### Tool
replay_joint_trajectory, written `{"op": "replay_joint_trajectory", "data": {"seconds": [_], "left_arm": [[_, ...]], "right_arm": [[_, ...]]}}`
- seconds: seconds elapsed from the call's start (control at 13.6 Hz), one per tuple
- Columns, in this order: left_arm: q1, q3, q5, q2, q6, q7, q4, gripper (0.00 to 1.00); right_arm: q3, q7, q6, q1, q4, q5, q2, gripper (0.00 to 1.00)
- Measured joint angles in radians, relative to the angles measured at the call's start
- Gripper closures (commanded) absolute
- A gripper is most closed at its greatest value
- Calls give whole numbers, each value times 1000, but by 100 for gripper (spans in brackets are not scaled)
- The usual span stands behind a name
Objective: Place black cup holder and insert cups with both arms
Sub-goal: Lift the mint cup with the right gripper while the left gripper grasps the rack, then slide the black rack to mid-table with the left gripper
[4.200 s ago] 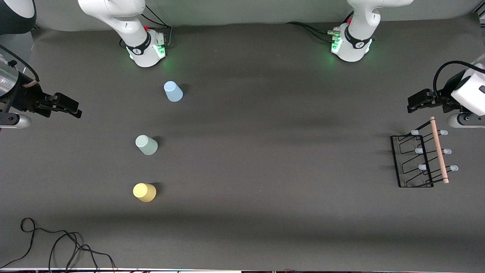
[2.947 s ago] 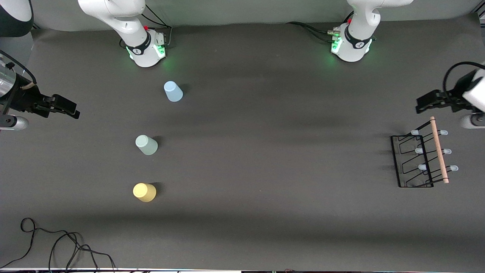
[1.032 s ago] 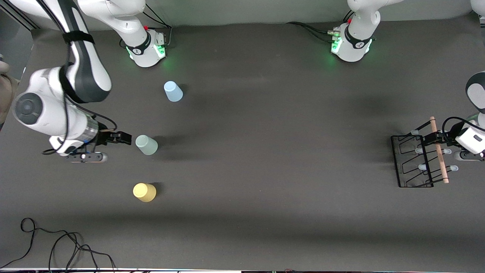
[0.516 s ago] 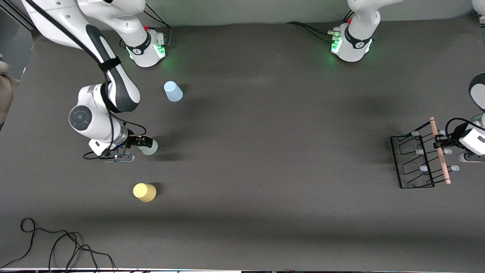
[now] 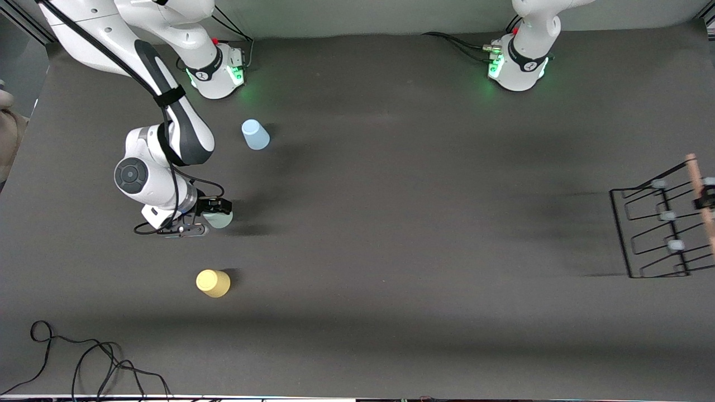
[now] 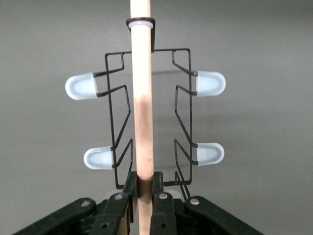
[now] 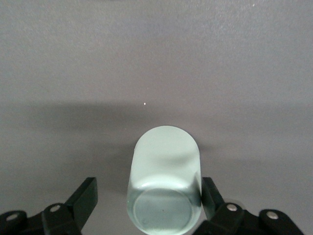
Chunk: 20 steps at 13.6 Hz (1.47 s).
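The black cup holder [image 5: 666,215] hangs tilted above the table at the left arm's end. My left gripper [image 5: 708,196] is shut on its light wooden handle [image 6: 142,98], with pale-blue-tipped pegs [image 6: 79,86] on both sides. My right gripper [image 7: 148,191] is open around the upside-down mint green cup [image 5: 222,219] on the table. One finger [image 7: 209,192] touches the cup's wall and the other stands a little apart. The pale blue cup [image 5: 255,134] is farther from the front camera than the mint one. The yellow cup [image 5: 213,283] is nearer.
A loose black cable [image 5: 84,357] lies near the table's front edge at the right arm's end. The two green-lit bases [image 5: 215,70] [image 5: 516,64] stand along the back edge of the dark table.
My left gripper shut on the handle and lifted the holder off the table, toward the left arm's end. My right gripper slid around the mint cup, its fingers narrowing slightly.
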Motion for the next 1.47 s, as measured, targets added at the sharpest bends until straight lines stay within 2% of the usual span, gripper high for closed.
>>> {"op": "replay_joint_trajectory", "data": {"seconds": [0.15, 0.29, 0.37, 0.59, 0.81, 1.03, 1.18, 1.47], "left_arm": [[-7, -2, -1, -3, -108, 0, 87, 100], [-48, -11, -5, -3, -153, -25, 118, 100], [-88, -18, -8, -2, -161, -85, 120, 100], [-279, -37, -18, 3, -176, -349, 120, 100], [-489, -48, -51, 8, -173, -638, 120, 100], [-696, -51, -57, 34, -89, -914, 121, 100], [-808, -51, -57, 58, -32, -1032, 122, 100], [-999, -50, -55, 137, 76, -1213, 142, 100]], "right_arm": [[-1, 0, 0, 0, -8, 0, 0, 29], [-3, 0, -1, 0, -10, 0, 0, 56], [-3, 0, -3, 0, -10, 0, 1, 66], [-13, 0, -78, -2, 11, 0, -1, 84], [-26, 0, -250, -5, 115, 0, -13, 85], [-26, 0, -293, -5, 163, 0, -42, 86], [-25, 2, -348, -4, 206, 0, -59, 91], [-19, 55, -493, 2, 352, 8, -75, 91]]}}
